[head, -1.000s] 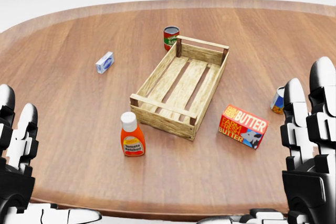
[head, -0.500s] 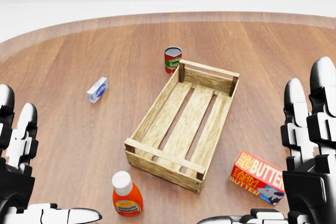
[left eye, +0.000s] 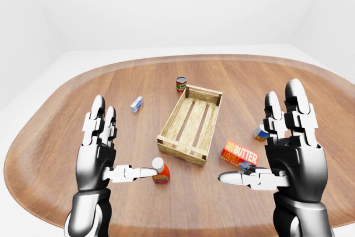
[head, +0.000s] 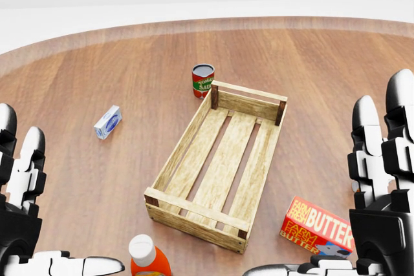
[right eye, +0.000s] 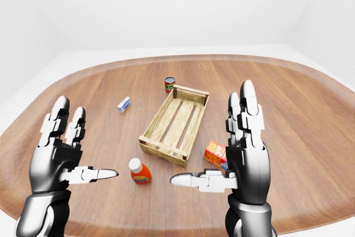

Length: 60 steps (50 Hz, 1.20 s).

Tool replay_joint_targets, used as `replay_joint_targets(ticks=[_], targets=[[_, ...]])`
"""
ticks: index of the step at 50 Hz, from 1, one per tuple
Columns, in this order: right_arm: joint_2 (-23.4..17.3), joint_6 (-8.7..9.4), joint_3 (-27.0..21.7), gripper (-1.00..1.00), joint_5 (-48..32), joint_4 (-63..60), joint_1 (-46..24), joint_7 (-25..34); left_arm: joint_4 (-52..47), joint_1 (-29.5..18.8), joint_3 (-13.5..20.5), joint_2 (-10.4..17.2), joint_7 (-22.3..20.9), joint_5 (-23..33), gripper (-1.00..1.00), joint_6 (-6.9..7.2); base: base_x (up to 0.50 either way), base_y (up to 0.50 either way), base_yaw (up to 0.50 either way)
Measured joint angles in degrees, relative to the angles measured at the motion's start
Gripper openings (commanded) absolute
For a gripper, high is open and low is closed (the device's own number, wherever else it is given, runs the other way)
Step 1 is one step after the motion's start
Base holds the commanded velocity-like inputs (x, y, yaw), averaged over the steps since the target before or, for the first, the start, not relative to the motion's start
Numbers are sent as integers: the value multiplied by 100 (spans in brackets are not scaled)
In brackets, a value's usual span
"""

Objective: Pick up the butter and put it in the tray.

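While we hold our left hand [left eye: 99, 154] and right hand [left eye: 288, 156] raised with fingers spread and empty, the butter [head: 317, 226] lies on the desk, just right of the wooden tray [head: 220, 163].

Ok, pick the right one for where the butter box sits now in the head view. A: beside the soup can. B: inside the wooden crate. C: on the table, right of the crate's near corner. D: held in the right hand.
C: the butter box lies on the table just right of the crate, at its lower corner; the crate holds nothing and the right hand is open.
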Motion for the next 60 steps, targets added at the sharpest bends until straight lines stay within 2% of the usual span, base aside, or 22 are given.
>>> replay_joint_targets(ticks=[10,16,33,43,52,60], targets=[[-17,0,-40,100,42,-93,30,27,-20,7,7,-2,-5,-4,100,0,0,0,0],[-78,0,-291,100,-110,-432,61,247,-21,16,-3,-6,-2,7,100,0,0,0,0],[-21,0,-2210,100,-884,-461,-92,1827,109,-57,3,6,31,18,100,0,0,0,0],[-336,0,-3012,100,-1418,153,-416,2223,92,-52,10,9,29,12,100,0,0,0,0],[-713,0,-3246,100,-1865,1107,-690,2187,84,-55,29,9,21,0,100,0,0,0,0],[-971,0,-3191,100,-2090,1985,-872,1998,86,-62,41,9,19,-5,100,0,0,0,0]])
